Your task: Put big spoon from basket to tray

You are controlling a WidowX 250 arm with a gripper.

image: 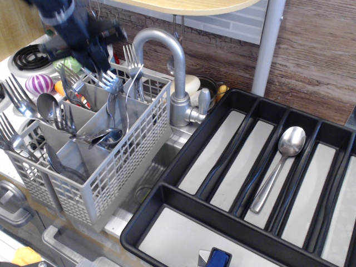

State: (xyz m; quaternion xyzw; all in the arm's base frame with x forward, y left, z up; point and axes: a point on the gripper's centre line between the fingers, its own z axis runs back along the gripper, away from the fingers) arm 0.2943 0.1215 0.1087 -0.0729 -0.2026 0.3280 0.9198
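The light grey basket point(119, 167) stands at the left, full of forks and spoons. A long silver spoon point(110, 114) leans in a middle compartment, bowl down, its handle end up near the back wall. My gripper point(94, 53) is motion-blurred above the basket's back left corner, its tips at a fork's tines. The blur hides how its jaws stand. The black tray point(183, 197) fills the right side. One silver spoon point(278, 164) lies in a middle slot of it.
A chrome faucet point(172, 67) rises right behind the basket, between it and the tray. Forks point(16, 97) stick up at the basket's left. Toy vegetables point(39, 83) and a stove burner point(30, 55) sit at far left. A white post point(267, 44) stands behind the tray.
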